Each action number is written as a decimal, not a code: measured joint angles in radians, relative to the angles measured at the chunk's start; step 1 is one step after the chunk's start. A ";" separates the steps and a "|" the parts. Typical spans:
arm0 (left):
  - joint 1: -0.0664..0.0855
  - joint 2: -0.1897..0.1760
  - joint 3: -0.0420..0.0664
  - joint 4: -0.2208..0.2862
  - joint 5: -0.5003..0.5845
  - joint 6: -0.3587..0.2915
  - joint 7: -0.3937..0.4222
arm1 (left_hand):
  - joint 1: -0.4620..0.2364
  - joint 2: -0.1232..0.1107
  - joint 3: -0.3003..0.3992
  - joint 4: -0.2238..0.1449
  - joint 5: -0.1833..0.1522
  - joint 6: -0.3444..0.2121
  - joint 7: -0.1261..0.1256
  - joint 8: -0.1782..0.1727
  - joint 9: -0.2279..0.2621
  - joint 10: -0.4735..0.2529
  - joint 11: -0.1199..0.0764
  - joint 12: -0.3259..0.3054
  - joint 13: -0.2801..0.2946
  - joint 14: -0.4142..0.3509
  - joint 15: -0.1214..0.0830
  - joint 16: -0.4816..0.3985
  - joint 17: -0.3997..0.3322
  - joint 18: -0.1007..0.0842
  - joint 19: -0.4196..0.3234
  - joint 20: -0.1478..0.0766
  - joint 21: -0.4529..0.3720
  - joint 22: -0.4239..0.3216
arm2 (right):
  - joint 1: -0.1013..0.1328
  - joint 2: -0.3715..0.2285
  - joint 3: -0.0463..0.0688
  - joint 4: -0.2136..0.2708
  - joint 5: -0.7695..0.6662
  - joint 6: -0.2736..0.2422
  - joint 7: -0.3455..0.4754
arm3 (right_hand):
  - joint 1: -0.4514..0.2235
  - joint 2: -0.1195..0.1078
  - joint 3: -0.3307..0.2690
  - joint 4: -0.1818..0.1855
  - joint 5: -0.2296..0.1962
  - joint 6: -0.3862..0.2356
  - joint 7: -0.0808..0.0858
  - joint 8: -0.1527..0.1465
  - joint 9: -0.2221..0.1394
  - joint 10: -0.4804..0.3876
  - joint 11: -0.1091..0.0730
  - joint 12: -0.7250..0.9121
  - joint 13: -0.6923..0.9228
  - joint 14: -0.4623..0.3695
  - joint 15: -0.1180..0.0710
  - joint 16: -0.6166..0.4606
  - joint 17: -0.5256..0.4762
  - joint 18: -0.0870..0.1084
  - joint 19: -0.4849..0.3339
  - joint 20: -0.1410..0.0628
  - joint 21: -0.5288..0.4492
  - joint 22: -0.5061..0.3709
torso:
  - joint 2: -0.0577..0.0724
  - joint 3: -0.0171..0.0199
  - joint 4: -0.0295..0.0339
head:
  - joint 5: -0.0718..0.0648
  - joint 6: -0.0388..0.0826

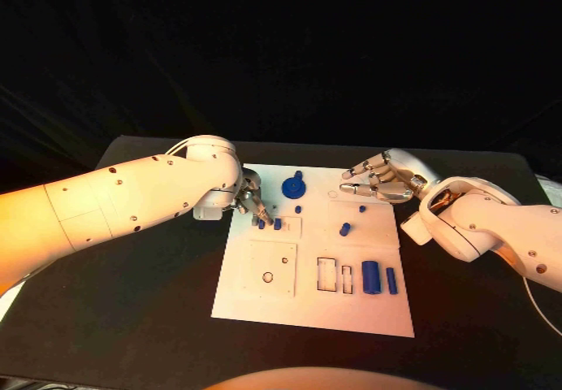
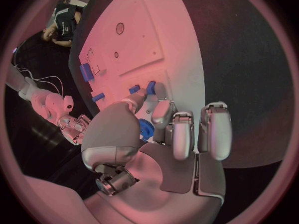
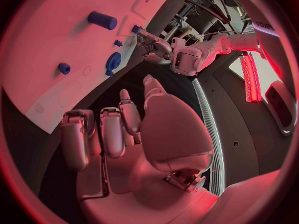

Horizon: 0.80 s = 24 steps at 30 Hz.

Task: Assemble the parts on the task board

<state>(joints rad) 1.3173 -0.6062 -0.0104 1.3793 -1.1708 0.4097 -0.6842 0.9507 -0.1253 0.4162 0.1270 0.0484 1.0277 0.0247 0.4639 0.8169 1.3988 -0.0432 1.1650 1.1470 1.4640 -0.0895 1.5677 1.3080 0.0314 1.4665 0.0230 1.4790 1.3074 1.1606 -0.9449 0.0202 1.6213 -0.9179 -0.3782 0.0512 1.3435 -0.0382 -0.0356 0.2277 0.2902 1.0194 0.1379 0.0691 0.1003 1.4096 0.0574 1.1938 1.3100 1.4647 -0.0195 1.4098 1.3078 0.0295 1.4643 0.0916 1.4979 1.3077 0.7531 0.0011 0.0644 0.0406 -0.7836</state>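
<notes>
The white task board [image 1: 307, 302] lies in the middle of the table. My left hand [image 1: 249, 201] reaches over its far left corner, fingertips down at two small blue pegs [image 1: 260, 223] [image 2: 150, 87]; whether a peg is touched or pinched is unclear. A blue gear-like part [image 1: 294, 188] [image 3: 113, 62] sits just right of that hand. My right hand [image 1: 381, 183] [image 3: 124, 134] hovers over the board's far right edge, fingers apart and holding nothing. A blue cylinder [image 1: 371, 277] [image 3: 102, 20] and a thinner blue bar [image 1: 391, 281] lie at the right.
More small blue pegs [image 1: 346, 229] [image 1: 362, 209] [image 1: 299, 209] stand mid-board. Rectangular slots [image 1: 326, 275] and a raised square with a hole [image 1: 268, 277] mark the near half. Black table [image 1: 129, 309] surrounds the board.
</notes>
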 measured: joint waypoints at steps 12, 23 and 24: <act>-0.005 -0.023 0.000 0.024 0.004 -0.021 0.001 | 0.001 0.001 -0.003 -0.003 0.000 0.000 0.000 0.001 0.002 -0.002 -0.002 -0.003 -0.003 0.000 0.000 0.000 0.000 0.000 0.000 0.000 -0.008 0.000 | 0.000 0.001 0.000 -0.001 0.001 0.001 0.000 | 0.000 0.000 0.000 0.000 0.000 0.000 0.000 0.000 0.000 0.000 0.000 0.000 0.000 0.000 0.000 0.000 0.000 0.000 0.000 0.000 0.000 0.000 | 0.000 0.0000 -0.0001 | 0.002 0.000; -0.014 -0.091 0.005 0.058 0.146 -0.197 -0.005 | 0.009 0.024 -0.011 0.028 0.000 -0.075 0.028 -0.023 -0.017 -0.143 0.022 -0.235 -0.224 0.002 0.002 0.000 0.000 0.000 0.000 0.000 -0.103 0.000 | -0.001 0.002 0.000 -0.003 0.001 0.002 0.001 | 0.000 0.000 0.000 0.000 0.000 0.000 0.000 0.000 0.000 0.000 0.000 0.000 0.000 0.000 0.000 0.000 0.000 0.000 0.000 0.000 -0.004 0.000 | 0.000 0.0000 0.0000 | 0.000 0.004; -0.014 -0.095 0.005 0.059 0.169 -0.216 -0.006 | -0.002 0.014 -0.022 0.036 0.000 -0.082 0.034 -0.028 -0.022 -0.167 0.027 -0.275 -0.260 0.002 0.007 0.000 0.000 0.000 0.000 0.000 -0.114 0.000 | -0.001 0.002 0.000 -0.003 0.001 0.002 0.001 | 0.000 0.000 0.000 0.000 0.000 0.000 0.000 0.000 0.000 0.000 0.000 0.000 0.000 0.000 0.000 0.000 0.000 0.000 0.000 0.000 -0.004 0.000 | 0.000 0.0000 0.0005 | -0.001 0.005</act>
<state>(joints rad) 1.3031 -0.7012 -0.0053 1.4379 -1.0021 0.1932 -0.6901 0.9487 -0.1118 0.3944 0.1634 0.0484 0.9457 0.0589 0.4362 0.7950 1.2317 -0.0166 0.8900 0.8867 1.4663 -0.0825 1.5677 1.3078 0.0314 1.4665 0.0230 1.3648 1.3073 1.1595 -0.9426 0.0202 1.6180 -0.9165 -0.3766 0.0523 1.3434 -0.0382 -0.0356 0.2276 0.2901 1.0194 0.1379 0.0691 0.1001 1.4095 0.0575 1.1943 1.3100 1.4647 -0.0195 1.4098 1.3075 0.0295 1.4643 0.0916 1.4940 1.3075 0.7527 0.0011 0.0649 0.0399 -0.7791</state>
